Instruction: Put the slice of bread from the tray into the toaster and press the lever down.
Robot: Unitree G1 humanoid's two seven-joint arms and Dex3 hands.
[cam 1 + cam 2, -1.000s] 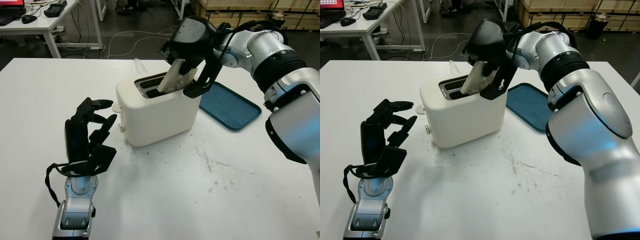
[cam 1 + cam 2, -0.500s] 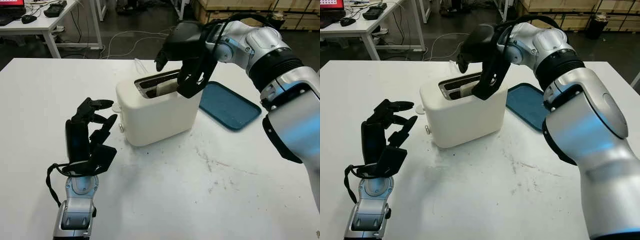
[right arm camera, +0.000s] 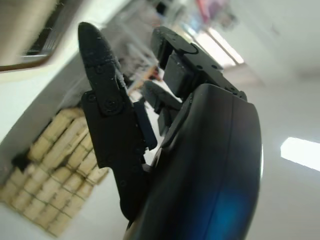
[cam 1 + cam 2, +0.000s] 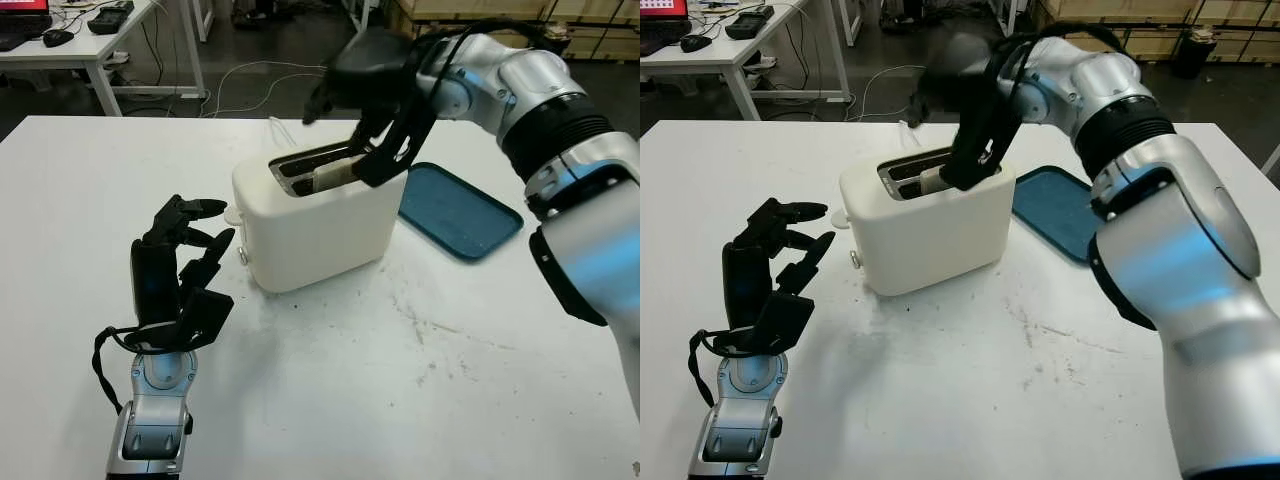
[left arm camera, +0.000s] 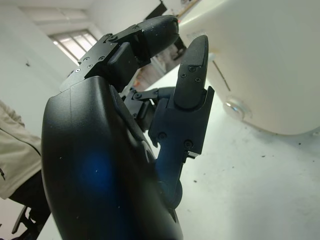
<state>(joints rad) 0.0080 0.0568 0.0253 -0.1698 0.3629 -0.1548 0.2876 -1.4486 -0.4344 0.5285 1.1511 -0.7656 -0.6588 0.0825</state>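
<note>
A: Bread (image 4: 333, 176) sits down in the near slot of the toaster (image 4: 315, 225), only its pale top edge showing above the rim. So the first half of the job looks done.

B: And the right hand (image 4: 372, 100)?

A: Above the toaster's far end, holding nothing, open. One finger (image 4: 385, 160) hangs down close to the slot rim, just beside the bread; I cannot tell whether it touches.

B: Tray?

A: The blue tray (image 4: 458, 214) lies on the white table (image 4: 400, 400) just past the toaster on the robot's right, with nothing on it.

B: Then the lever is what remains. Where is it?

A: I judge it to be on the toaster's end face toward the left hand (image 4: 180, 270); there is a small white tab (image 4: 232, 214) up near the top and a round knob (image 4: 243, 257) lower down. The left wrist view shows that knob (image 5: 234, 107) close to the fingertips (image 5: 195, 57).

B: What is the left hand doing?

A: It stands upright near that end face, apart from it, holding nothing, open.

B: Next move, then?

A: Probably one hand has to reach that tab and push straight down until it latches. The left one is nearer. A sideways shove could slide the toaster, so the press should go vertical.
</note>
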